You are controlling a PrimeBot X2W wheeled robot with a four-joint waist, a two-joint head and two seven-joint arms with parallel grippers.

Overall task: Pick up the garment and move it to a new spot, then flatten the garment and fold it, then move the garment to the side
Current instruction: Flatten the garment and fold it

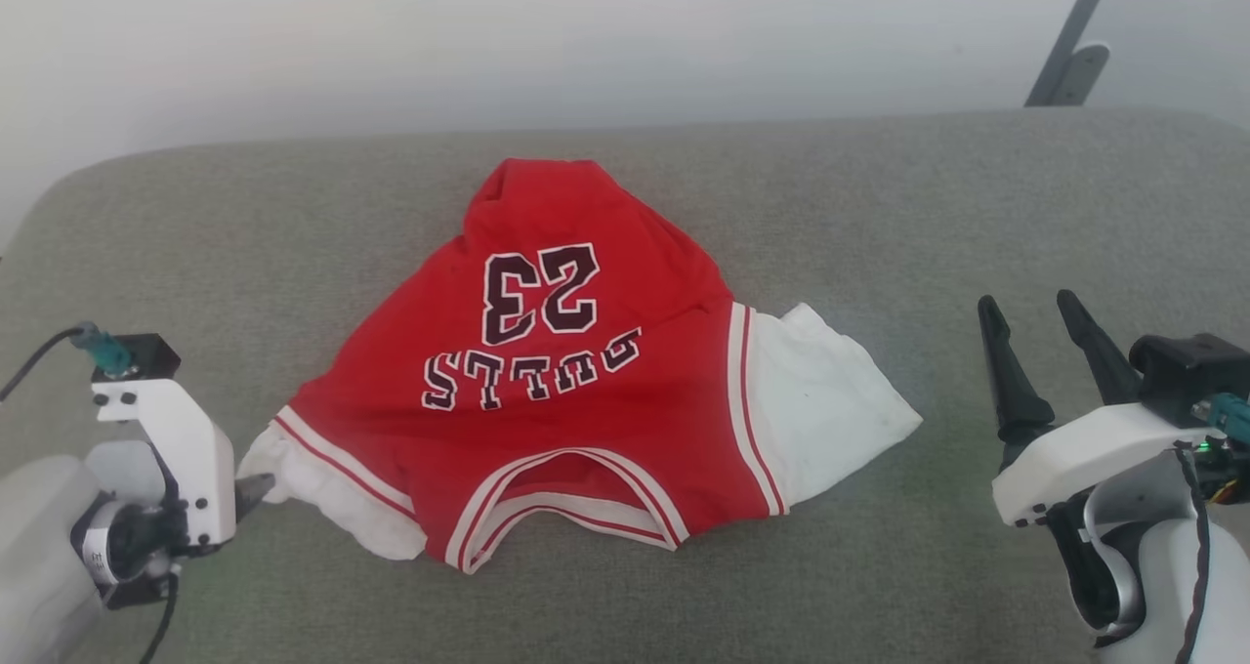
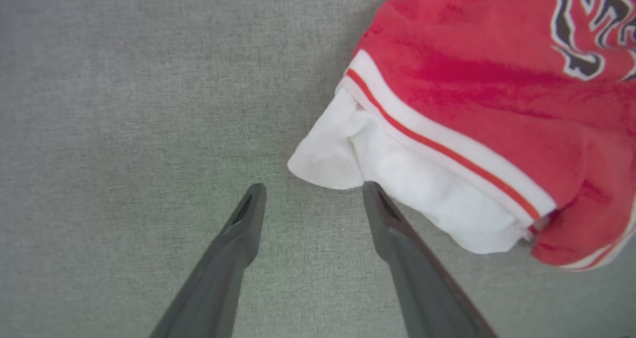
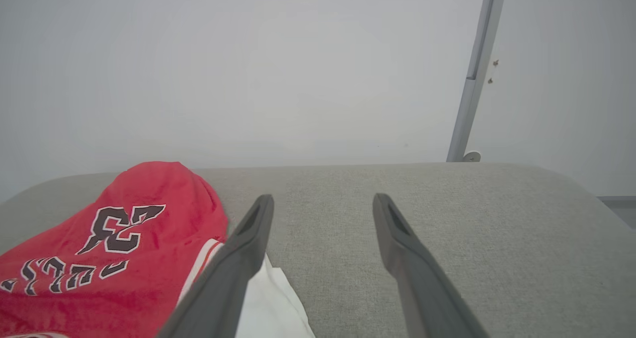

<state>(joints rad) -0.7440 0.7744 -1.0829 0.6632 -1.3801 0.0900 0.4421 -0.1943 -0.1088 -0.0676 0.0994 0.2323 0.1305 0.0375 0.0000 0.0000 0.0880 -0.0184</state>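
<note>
The garment lies rumpled in the middle of the grey cushion. It is red with "BULLS 23" lettering, striped trim and white sleeves, and its collar faces me. At the lower left, my left gripper points at the crumpled white sleeve. In the left wrist view this gripper stands open. One fingertip is at the sleeve's edge, and only bare cushion lies between the fingers. My right gripper is open to the right of the other white sleeve, apart from it. The right wrist view has the gripper over bare cushion with the garment at the left.
A pale wall rises behind the cushion's far edge, and a grey metal bar leans at the back right. The cushion's corners are rounded. Bare grey fabric surrounds the garment on all sides.
</note>
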